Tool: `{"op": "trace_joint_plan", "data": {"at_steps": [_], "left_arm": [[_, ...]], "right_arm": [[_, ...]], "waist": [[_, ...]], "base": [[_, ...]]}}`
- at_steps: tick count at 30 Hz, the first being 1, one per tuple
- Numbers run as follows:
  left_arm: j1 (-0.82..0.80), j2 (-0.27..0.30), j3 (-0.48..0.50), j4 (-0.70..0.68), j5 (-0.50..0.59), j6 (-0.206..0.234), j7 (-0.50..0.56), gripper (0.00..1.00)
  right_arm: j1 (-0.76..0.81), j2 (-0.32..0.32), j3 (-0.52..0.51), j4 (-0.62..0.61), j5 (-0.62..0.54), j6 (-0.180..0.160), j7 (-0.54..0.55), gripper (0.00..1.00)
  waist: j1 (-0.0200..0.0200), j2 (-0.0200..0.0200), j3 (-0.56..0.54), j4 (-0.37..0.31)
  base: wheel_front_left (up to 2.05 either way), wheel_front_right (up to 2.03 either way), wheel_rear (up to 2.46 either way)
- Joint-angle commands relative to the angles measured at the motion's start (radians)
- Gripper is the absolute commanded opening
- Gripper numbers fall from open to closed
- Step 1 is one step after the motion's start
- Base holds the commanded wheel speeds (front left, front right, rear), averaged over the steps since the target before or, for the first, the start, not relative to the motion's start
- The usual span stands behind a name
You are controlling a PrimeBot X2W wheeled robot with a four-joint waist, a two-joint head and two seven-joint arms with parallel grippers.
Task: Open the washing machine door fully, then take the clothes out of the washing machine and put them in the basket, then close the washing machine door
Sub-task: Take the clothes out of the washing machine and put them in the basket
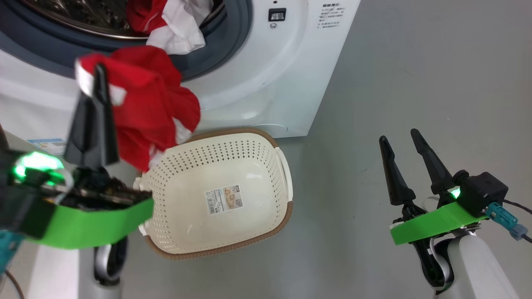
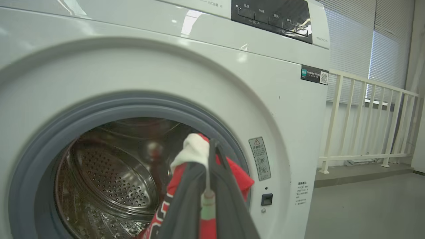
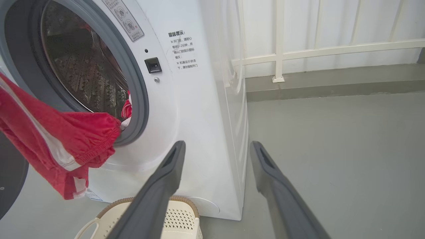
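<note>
At the far left, my left claw (image 1: 99, 71) is clenched on a red garment (image 1: 145, 112) with white trim, its two dark fingers pinched together through a fold near the top. The garment hangs loose in front of the washing machine (image 1: 257, 83). In the head view its lowest end falls over the left rim of the basket (image 1: 286, 207), while the right wrist view shows it hanging apart from the basket, above and to one side. Behind it the machine's mouth stands uncovered, and more clothes (image 1: 174, 25), red and white, spill over the grey rubber ring (image 1: 232, 41) at the lip of the steel drum (image 2: 113, 179). The basket sits on the floor (image 1: 415, 62) just in front of the machine, the barcode sticker (image 1: 224, 199) on its bottom plain to see. Well to the right of it, my right claw (image 1: 399, 136) is released, its fingers spread apart above the grey floor. Beyond the machine stands a white railing (image 3: 279, 49).
</note>
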Motion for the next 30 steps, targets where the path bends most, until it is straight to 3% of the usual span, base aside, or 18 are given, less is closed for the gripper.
{"op": "trace_joint_plan", "data": {"at_steps": [1, 11, 30], "left_arm": [[0.023, 0.017, 0.019, 0.001, -0.016, -0.003, -0.005, 0.0], [0.053, 0.016, -0.101, 0.318, -0.073, -0.003, -0.005, 0.0], [-0.187, 0.069, -0.167, 0.911, -0.121, -0.003, -0.005, 0.0]], "right_arm": [[0.015, -0.001, 0.021, -0.026, -0.002, 0.01, -0.005, 1.0], [-0.004, 0.005, 0.018, -0.031, -0.005, 0.01, -0.005, 1.0], [-0.07, 0.037, 0.032, -0.051, -0.013, 0.01, -0.005, 1.0]], "waist": [[0.0, 0.0, 0.004, -0.003], [0.0, 0.0, 0.048, -0.007], [0.0, 0.0, 0.214, -0.059]], "base": [[0.0, 0.0, 0.0], [0.0, 0.0, 0.0], [0.0, 0.0, 0.0]]}}
